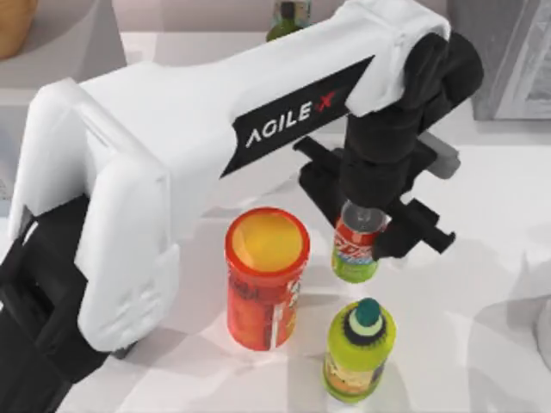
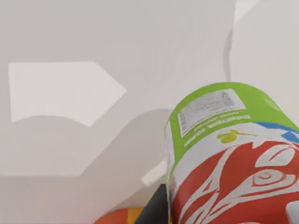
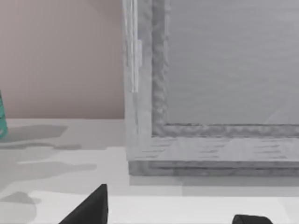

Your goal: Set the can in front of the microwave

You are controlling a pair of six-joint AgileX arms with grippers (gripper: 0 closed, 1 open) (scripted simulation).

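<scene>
We count one left arm [image 1: 172, 163] lettered "AGILE X", reaching across the white bench [image 1: 482, 258]. One orange-red canister [image 1: 265, 280] with yellow lid, one yellow-green bottle [image 1: 358, 351] with teal cap, and one can [image 1: 355, 249] are present. Our left gripper [image 1: 366, 225] is clenched on the can, near bench centre, just beside the canister. Can label: white script on red, unreadable. Our right gripper [image 3: 173, 215] faces a grey speckled appliance [image 3: 210, 84]; we cannot tell its state.

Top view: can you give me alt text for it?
The left gripper is shut on the small red, lime-based soda can, beside a wide orange-red canister with yellow lid and a yellow-green bottle with teal cap on the white table.
</scene>
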